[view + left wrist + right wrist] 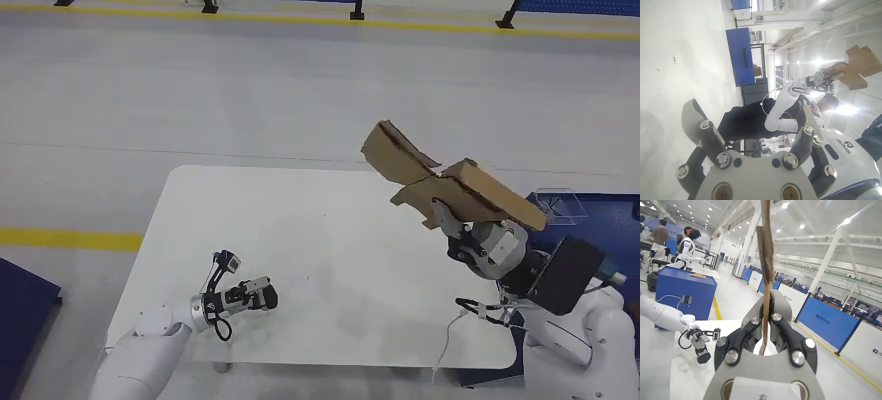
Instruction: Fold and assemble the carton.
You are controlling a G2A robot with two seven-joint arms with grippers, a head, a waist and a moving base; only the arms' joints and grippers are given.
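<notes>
The right gripper [767, 306] has its fingers clamped on an edge of the flattened brown carton [450, 185], which is held in the air above the right edge of the white desk [300, 230]. The left gripper [255, 295] hangs low over the desk's near left part, fingers apart.

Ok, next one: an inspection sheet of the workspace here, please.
Surface: white table, a few dark marks.
Job's things: carton, unassembled cardboard, held in the air by the table's right side.
Clutter: nothing seen.
Grippers: right gripper shut on the carton's edge; left gripper open, low over the table.
Cables: black loop at the left wrist; white cable by the blue cabinet.
Surroundings: blue barriers, yellow floor line.
</notes>
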